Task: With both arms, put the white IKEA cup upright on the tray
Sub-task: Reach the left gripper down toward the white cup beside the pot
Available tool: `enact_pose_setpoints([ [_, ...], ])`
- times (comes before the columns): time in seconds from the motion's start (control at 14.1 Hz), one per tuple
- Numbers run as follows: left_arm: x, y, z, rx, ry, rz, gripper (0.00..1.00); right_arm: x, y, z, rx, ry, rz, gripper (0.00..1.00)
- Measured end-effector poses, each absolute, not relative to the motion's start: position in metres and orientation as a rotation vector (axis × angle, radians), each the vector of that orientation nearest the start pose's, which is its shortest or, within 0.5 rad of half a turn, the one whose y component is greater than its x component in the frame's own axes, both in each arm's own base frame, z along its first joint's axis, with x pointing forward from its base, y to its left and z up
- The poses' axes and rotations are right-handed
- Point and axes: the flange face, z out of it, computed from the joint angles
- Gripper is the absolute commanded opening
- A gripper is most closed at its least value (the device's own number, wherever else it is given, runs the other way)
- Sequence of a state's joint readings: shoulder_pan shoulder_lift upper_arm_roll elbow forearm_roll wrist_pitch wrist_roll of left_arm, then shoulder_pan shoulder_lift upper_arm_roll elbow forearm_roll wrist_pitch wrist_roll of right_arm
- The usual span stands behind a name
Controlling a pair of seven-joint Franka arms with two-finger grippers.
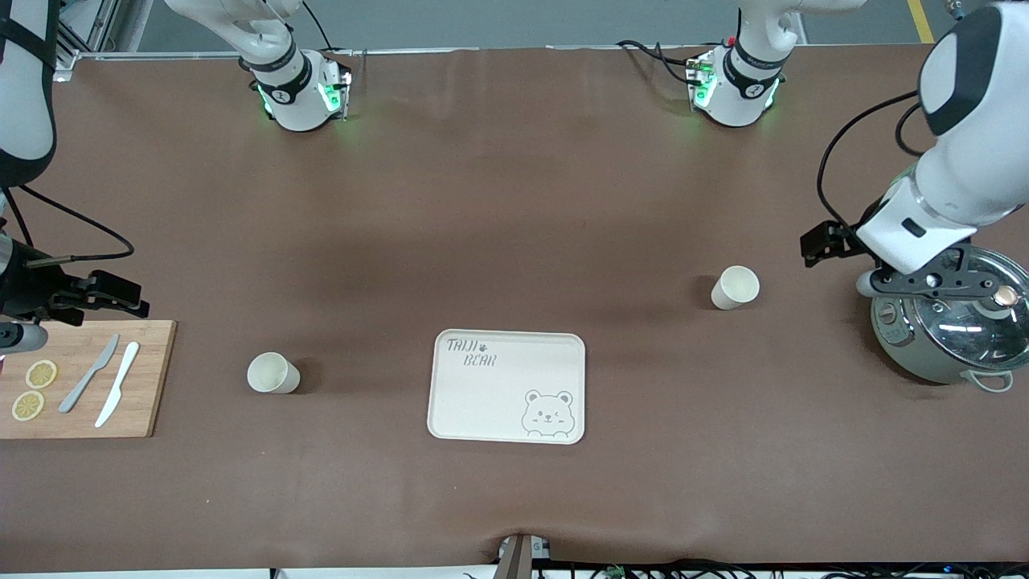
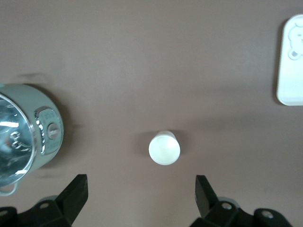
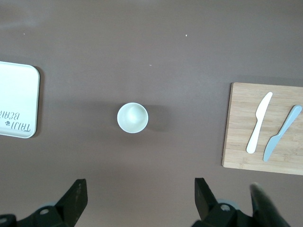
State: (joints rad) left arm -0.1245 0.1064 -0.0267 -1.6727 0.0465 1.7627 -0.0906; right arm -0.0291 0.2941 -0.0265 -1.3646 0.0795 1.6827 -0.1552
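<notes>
1. So nothing is sitting on the tray (image 1: 482, 394) yet – it's lying bare mid-table, w/ bear face + lettering showing; the whole job is looking like it's left to do.
2. Two white cups are waiting on the brown cloth, both apart from the tray: one cup (image 1: 735, 287) toward the left arm's end, farther from the front cam than the tray; the other cup (image 1: 272, 373) toward the right arm's end, beside the tray. Both seem to be standing mouth-up & empty, judging from the wrist views.
3. Left gripper (image 2: 141, 196) is hovering by the pot (image 1: 949, 330), fingers spread wide, holding nothing; its wrist cam is looking down on the near cup.
4. Right gripper (image 3: 139, 198) is hanging over the cutting board's (image 1: 153, 378) edge, fingers wide too, nothing in them.
5. Containers: pot is wearing a glass lid, contents can't be told. Board is carrying two knives (image 1: 104, 382) + two lemon slices (image 1: 34, 389).
6. Left to do, I'd judge: each arm reaching, gripping a cup, carrying it over, setting it upright.
</notes>
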Motion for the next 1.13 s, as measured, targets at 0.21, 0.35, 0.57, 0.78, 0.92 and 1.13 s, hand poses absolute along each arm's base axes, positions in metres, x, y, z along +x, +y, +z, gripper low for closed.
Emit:
enact_pose_setpoints([
  [0.21,0.560,-0.077,0.472,-3.104,0.105,-0.034,1.00,0.650,-0.026,0.555,-3.069,-0.143,-0.048,1.00],
  [0.35,0.538,-0.076,0.435,-3.108,0.115,-0.098,1.00,0.650,-0.026,0.555,-3.069,-0.143,-0.048,1.00],
  [0.57,0.511,-0.073,0.389,-3.113,0.124,-0.165,1.00,0.650,-0.026,0.555,-3.069,-0.143,-0.048,1.00],
  [0.78,0.495,-0.071,0.354,-3.116,0.149,-0.217,1.00,0.650,-0.026,0.555,-3.069,-0.143,-0.048,1.00],
  [0.92,0.490,-0.071,0.340,-3.116,0.166,-0.235,1.00,0.650,-0.026,0.555,-3.069,-0.143,-0.048,1.00],
  [1.13,0.485,-0.071,0.317,-3.118,0.181,-0.265,1.00,0.650,-0.026,0.555,-3.069,-0.143,-0.048,1.00],
])
